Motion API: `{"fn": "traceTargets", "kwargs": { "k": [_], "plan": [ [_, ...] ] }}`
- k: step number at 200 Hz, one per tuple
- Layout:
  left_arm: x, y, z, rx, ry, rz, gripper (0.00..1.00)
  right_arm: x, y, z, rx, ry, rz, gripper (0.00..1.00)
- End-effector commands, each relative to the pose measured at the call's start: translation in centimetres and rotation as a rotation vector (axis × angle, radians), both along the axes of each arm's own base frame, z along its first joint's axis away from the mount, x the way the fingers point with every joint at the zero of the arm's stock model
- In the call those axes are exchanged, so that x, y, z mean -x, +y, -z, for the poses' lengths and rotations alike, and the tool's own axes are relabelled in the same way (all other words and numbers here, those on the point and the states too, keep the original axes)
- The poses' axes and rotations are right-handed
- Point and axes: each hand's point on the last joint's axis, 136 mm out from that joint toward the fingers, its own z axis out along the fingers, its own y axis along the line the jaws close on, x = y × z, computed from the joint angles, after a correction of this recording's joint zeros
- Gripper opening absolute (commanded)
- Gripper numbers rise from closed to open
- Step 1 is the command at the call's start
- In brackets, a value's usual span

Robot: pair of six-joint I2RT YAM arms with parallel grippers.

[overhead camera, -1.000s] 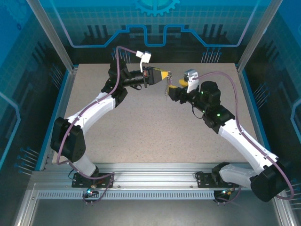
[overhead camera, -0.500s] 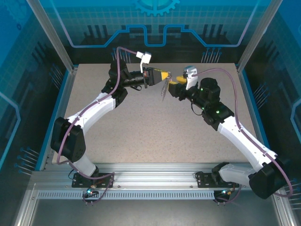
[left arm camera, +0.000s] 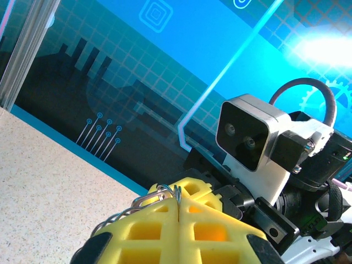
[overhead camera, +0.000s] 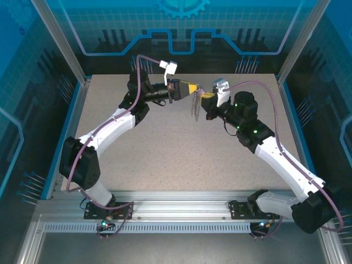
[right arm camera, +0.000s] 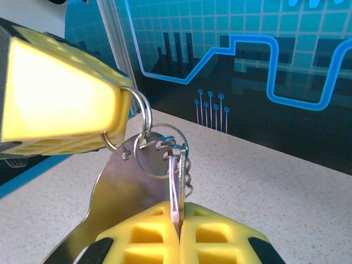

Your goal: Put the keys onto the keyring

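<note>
Left gripper (left arm camera: 177, 204) is pinched shut on the keyring (right arm camera: 144, 113) — right gripper (right arm camera: 179, 223) is closed on a key (right arm camera: 175, 184) just below.

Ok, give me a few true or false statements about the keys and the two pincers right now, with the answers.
1. The left pincer and right pincer are both shut. True.
2. The keys lie flat on the table. False: they hang above the table, between the pincers.
3. The left pincer grips the keyring. True.
4. The right pincer is empty. False: it pinches one of the keys edge-on.
</note>
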Motion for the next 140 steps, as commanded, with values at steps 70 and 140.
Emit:
{"fn": "traceTargets", "kwargs": {
  "k": [70,140],
  "plan": [
    [1.4,0.3,-1.3,-0.027,-0.080,-0.005,0.00,1.2,-1.4,-2.6,0.107,-0.059,0.019,0.00],
    [1.7,0.3,-1.1,-0.037,-0.087,-0.001,0.00,1.0,-0.1,-2.1,0.138,-0.015,-0.051,0.00]
  ]
}}
